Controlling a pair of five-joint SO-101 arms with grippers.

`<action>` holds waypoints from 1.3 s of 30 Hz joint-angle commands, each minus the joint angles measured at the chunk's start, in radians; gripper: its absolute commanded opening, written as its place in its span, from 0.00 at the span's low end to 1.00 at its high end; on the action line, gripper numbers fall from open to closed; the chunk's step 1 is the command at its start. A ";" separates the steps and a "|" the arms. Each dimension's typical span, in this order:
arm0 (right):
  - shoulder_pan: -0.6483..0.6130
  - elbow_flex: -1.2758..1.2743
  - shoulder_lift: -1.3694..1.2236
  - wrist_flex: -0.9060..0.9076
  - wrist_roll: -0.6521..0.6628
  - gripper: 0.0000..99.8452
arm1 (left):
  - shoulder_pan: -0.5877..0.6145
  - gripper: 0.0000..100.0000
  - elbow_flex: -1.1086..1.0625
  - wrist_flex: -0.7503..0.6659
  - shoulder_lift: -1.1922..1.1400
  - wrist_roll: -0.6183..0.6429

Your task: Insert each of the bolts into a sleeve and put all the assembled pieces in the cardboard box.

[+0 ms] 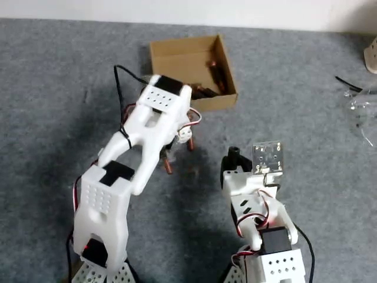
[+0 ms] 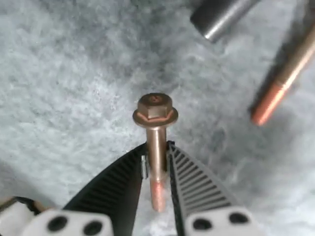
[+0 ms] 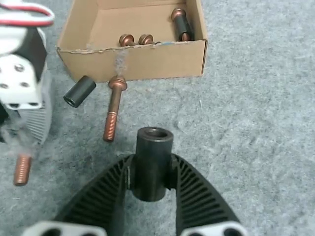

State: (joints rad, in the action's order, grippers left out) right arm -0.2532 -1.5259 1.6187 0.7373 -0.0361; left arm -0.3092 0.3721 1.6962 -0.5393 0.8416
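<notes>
My left gripper (image 2: 156,147) is shut on the shaft of a copper bolt (image 2: 155,112), held just above the grey mat; the high view shows this bolt (image 1: 169,165) under the left arm. My right gripper (image 3: 152,164) is shut on a black sleeve (image 3: 154,157), bore facing up. In front of the box, a loose bolt (image 3: 114,108) and a loose sleeve (image 3: 78,91) lie on the mat. Inside the box (image 1: 171,56) lie assembled pieces (image 1: 217,72). The held sleeve (image 1: 234,156) is right of the left gripper.
A clear plastic object (image 1: 362,106) and a beige item (image 1: 371,56) sit at the far right edge of the grey mat (image 1: 53,106). Open mat lies left of the box and between the two arms.
</notes>
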 commanded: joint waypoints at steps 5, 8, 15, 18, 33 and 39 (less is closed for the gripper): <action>0.008 0.010 0.019 -0.039 0.017 0.00 | -0.028 0.00 0.002 0.038 0.203 -0.112; 0.008 0.010 0.019 -0.039 0.017 0.00 | -0.031 0.00 -0.081 0.035 0.323 -0.114; 0.008 0.010 0.019 -0.039 0.017 0.00 | -0.027 0.00 -0.349 -0.083 0.639 -0.112; 0.008 0.010 0.019 -0.039 0.017 0.00 | -0.030 0.00 -0.492 -0.189 0.768 -0.114; 0.005 -0.021 0.021 -0.117 0.015 0.00 | -0.022 0.00 -1.130 -0.753 1.348 -0.130; 0.004 -0.021 0.021 -0.117 0.015 0.00 | -0.022 0.00 -1.422 -1.034 1.593 -0.459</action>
State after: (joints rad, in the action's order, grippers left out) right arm -0.2547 -1.5612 1.6187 0.6590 -0.0361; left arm -0.3230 -0.9505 0.8078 0.9198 0.5378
